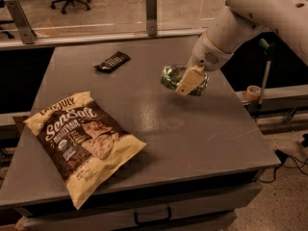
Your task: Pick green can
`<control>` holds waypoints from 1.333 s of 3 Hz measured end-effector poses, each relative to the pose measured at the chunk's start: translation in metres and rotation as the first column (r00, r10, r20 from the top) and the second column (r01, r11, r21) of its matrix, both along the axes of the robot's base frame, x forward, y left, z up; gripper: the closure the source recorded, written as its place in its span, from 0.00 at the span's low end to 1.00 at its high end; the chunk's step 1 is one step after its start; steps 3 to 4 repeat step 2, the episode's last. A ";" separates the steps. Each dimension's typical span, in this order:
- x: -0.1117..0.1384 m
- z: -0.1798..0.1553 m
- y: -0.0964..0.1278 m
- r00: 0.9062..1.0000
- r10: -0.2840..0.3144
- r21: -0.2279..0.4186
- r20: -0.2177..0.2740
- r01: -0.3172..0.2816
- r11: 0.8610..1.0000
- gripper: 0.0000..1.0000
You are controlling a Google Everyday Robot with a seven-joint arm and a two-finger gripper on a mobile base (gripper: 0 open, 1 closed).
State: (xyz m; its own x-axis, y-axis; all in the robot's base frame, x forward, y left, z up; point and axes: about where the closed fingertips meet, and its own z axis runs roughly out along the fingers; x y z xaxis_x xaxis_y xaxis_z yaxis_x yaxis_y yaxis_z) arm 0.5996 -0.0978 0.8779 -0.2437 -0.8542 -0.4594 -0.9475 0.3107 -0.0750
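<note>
The green can (172, 76) is a small shiny can with green mottled print, lying sideways in the air above the grey table (202, 129), right of its middle. My gripper (188, 83) comes down from the white arm at the upper right and is shut on the can. One cream finger (187, 81) crosses the can's front; the other finger is hidden behind it. The can is clear of the tabletop.
A large chip bag (82, 141) lies at the front left of the table. A small dark snack bar wrapper (112, 61) lies at the back left. A glass partition with metal posts runs behind the table. A tape roll (253, 92) sits on a ledge to the right.
</note>
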 end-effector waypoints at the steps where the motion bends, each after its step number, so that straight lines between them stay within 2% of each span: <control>1: -0.023 0.037 0.041 0.984 0.178 0.127 0.030 -0.181 0.975 1.00; 2: -0.040 0.071 0.062 0.956 0.293 0.290 0.024 -0.287 0.913 1.00; 4: -0.040 0.071 0.062 0.956 0.293 0.290 0.024 -0.287 0.913 1.00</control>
